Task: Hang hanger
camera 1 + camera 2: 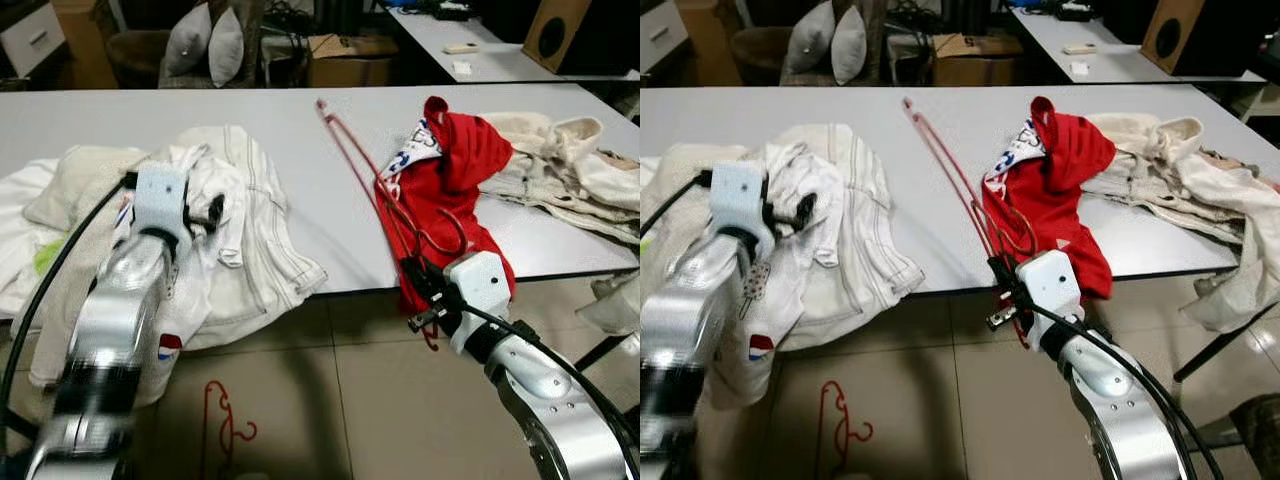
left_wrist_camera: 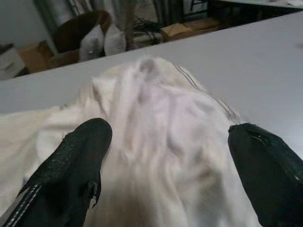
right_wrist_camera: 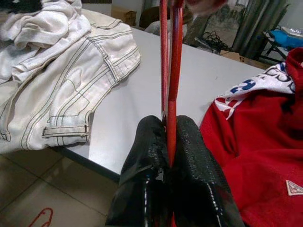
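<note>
Across the white table lie a heap of white clothes on the left, a red shirt right of the middle and cream clothes at the far right, with another red hanger on the tiled floor near me. My right tool is pinched tight on the red hanger at the table's near edge, just left of the red shirt, and the hanger slants away from me across the table. My left tool hangs over the white clothes with its fingers spread wide and nothing between them.
</note>
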